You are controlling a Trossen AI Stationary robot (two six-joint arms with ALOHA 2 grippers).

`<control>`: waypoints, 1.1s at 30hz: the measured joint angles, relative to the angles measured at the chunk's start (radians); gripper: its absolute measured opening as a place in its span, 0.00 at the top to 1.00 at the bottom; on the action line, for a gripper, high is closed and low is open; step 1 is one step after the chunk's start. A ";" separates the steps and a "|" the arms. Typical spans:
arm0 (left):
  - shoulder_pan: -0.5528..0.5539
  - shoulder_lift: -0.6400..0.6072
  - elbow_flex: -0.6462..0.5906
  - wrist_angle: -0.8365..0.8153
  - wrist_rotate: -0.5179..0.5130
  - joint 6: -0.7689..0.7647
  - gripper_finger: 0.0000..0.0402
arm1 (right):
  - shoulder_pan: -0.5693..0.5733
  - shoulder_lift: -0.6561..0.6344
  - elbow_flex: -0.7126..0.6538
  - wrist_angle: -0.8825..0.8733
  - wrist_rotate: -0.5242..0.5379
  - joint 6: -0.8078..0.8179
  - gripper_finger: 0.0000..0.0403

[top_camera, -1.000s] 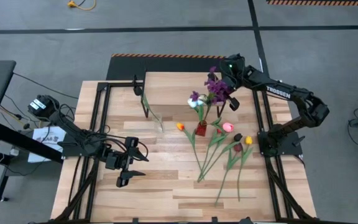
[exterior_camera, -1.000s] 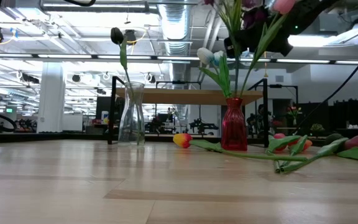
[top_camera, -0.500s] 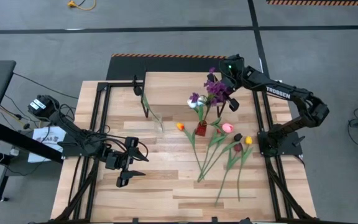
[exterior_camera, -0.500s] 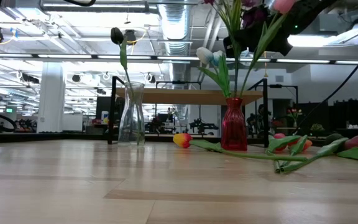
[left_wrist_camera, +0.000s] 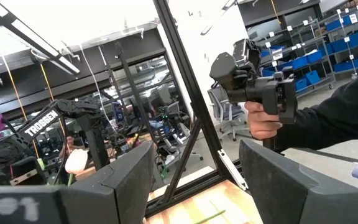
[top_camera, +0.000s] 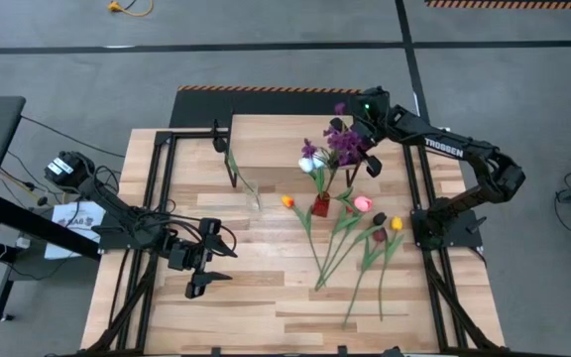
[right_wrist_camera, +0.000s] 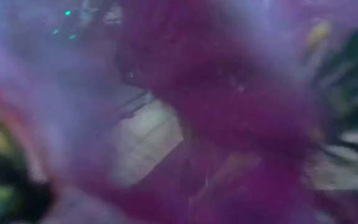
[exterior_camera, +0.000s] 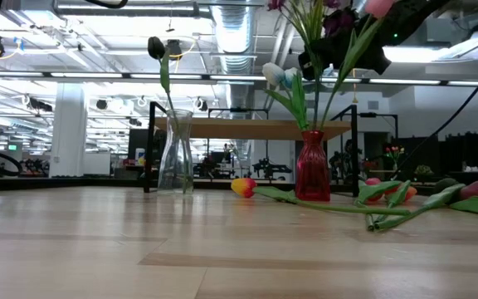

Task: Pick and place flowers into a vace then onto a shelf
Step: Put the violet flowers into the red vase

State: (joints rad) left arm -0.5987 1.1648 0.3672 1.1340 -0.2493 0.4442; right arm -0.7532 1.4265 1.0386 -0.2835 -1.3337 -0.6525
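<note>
- Counter [top_camera: 266, 297]: loose flowers [top_camera: 350, 248] lie fanned on its right half, well apart from the clear vase [exterior_camera: 175, 153], which holds one dark-headed stem.
- Shelf [exterior_camera: 247, 128]: stands at the far edge behind both vases, nothing on it. The shelf part is not yet started.
- Red vase [exterior_camera: 312, 166]: upright mid-counter with white tulips and purple sprig [top_camera: 343, 144] in it.
- Right gripper [top_camera: 363, 121]: high over the red vase, right at the purple sprig's blossoms. Its wrist view is filled with purple blur, so can't tell if its fingers are parted or clamped on the sprig.
- Step, as I read it: seating the purple sprig. Let go only once the stem is down in the neck, then lift straight up so the fingers don't drag blossoms or tip the narrow vase.
- Left gripper [top_camera: 204, 260]: parked high over the counter's front left, fingers [left_wrist_camera: 126, 180] spread wide, holding nothing.
</note>
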 joint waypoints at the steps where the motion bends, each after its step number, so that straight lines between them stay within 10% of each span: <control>1: 0.000 0.000 0.000 0.000 0.000 0.000 0.44 | 0.000 0.000 0.000 0.000 0.002 0.007 0.85; 22: 0.000 0.000 0.000 0.001 0.000 -0.002 0.44 | 0.000 -0.052 0.000 -0.149 0.194 0.077 0.40; 33: 0.000 0.000 0.000 0.010 0.000 -0.016 0.44 | 0.042 -0.129 0.000 -0.301 0.367 0.084 0.37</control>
State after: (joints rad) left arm -0.5987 1.1648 0.3672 1.1442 -0.2493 0.4284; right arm -0.7116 1.2980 1.0382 -0.5848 -0.9667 -0.5687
